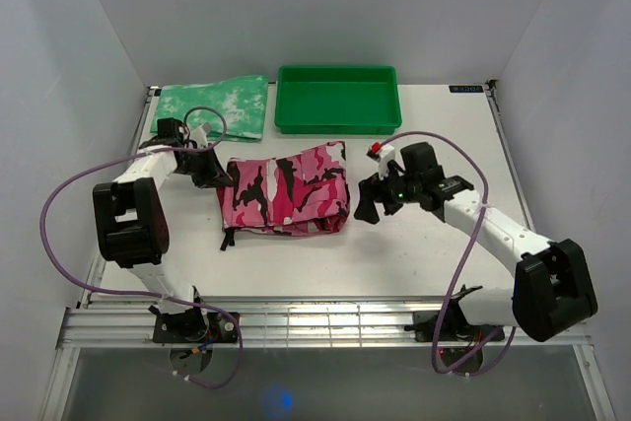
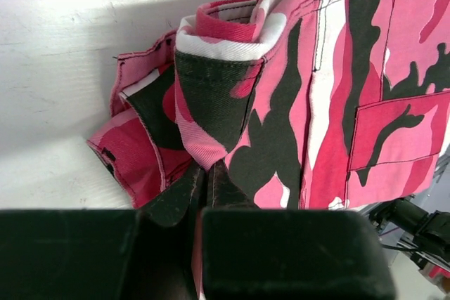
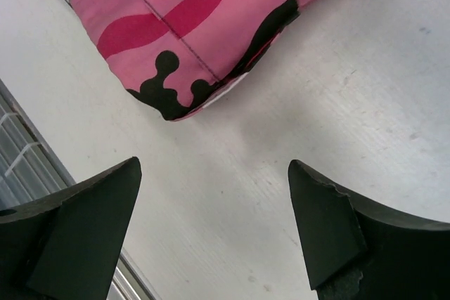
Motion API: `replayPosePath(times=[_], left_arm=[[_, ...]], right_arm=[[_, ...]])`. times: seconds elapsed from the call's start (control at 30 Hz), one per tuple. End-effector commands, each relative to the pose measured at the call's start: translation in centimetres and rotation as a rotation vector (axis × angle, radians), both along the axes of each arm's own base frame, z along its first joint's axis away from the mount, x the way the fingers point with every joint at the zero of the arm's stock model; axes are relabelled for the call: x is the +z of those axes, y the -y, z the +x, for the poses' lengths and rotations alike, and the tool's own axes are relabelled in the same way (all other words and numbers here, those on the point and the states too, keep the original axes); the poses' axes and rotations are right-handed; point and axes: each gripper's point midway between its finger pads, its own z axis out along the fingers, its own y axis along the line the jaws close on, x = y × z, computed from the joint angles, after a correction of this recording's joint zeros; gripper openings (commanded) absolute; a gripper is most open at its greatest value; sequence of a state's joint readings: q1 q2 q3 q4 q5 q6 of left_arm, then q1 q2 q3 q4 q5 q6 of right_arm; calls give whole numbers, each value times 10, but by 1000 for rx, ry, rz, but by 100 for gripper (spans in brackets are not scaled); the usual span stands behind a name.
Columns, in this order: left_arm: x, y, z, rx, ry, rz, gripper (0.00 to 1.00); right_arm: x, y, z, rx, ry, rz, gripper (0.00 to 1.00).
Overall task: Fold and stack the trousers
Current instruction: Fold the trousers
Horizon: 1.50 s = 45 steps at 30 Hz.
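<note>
Top external: folded pink-white-black camouflage trousers (image 1: 288, 190), edges bunched.

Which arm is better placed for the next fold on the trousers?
Left, probably. The left hand is shut on the trousers at their left edge, ready to pull. The right hand is open over the table beside the cloth, holding nothing.

The white table (image 1: 424, 244) carries the trousers (image 1: 286, 194), a green tray (image 1: 335, 129) and mottled cloth (image 1: 212, 105).

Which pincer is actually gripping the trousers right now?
The left pincer, shut on the bunched edge of the trousers; the right pincer hangs open over bare table beside them.
</note>
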<state>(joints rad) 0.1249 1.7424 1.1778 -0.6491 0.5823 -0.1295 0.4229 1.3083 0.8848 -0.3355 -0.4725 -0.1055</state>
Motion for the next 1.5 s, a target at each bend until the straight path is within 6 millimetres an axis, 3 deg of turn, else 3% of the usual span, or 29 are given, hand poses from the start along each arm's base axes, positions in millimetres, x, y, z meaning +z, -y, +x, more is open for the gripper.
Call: replayPosePath(times=[0.0, 0.07, 0.17, 0.23, 0.27, 0.33, 0.4, 0.47, 0.5, 0.6, 0.67, 0.7, 0.73, 0.93, 1.07, 1.2, 1.23, 1.27, 1.4, 1.43, 1.47], left_arm=[[10, 15, -6, -10, 1, -82, 0], [8, 18, -10, -10, -10, -102, 0], [11, 20, -11, -17, 0, -115, 0], [15, 21, -11, -25, 11, -123, 0], [17, 21, -10, -29, 19, -125, 0], [20, 22, -11, -38, 29, -127, 0], [24, 23, -12, -46, 38, -131, 0], [29, 23, -15, -54, 42, -136, 0], [34, 22, -14, -57, 51, -136, 0], [44, 17, -19, -58, 54, -123, 0], [52, 10, -24, -60, 72, -100, 0], [52, 8, -26, -59, 75, -86, 0], [50, 5, -31, -55, 63, -71, 0], [41, -7, -55, -30, 9, -36, 0], [13, -34, -71, 28, -44, 123, 0], [-9, -56, -74, 69, -76, 216, 0], [-18, -60, -74, 45, -81, 240, 0], [-25, -62, -76, 36, -93, 251, 0], [-51, -63, -78, -21, -147, 245, 0], [-52, -64, -72, -23, -136, 248, 0], [-56, -64, -69, -45, -129, 246, 0]], right_arm=[[-7, -22, 7, -137, 39, 56, 90], [-21, -42, -8, -122, 34, 24, 90], [-33, -58, -7, -157, 98, -8, 90], [-37, -62, 1, -207, 126, -22, 90], [-49, -59, 7, -255, 114, -65, 90], [-46, -63, 18, -297, 133, -44, 90], [-46, -63, 23, -326, 133, -48, 99], [-52, -59, 24, -355, 115, -67, 85], [-54, -58, 23, -378, 102, -61, 66], [-61, -51, 23, -420, 60, -56, 34], [-65, -53, 21, -425, 16, -34, 20], [-65, -54, 21, -428, -1, -23, 9], [-68, -55, 20, -437, -30, -10, 8], [-69, -54, 14, -456, -103, 25, 8], [-75, -47, 12, -454, -86, -6, 8], [-78, -43, 11, -394, -20, -60, 9], [-78, -44, 9, -359, -6, -66, 17], [-77, -47, 6, -314, 6, -70, 39], [-67, -40, -3, -178, 86, -133, 82], [-51, -39, 0, -144, 143, -131, 87], [-47, -36, -7, -100, 130, -137, 90]])
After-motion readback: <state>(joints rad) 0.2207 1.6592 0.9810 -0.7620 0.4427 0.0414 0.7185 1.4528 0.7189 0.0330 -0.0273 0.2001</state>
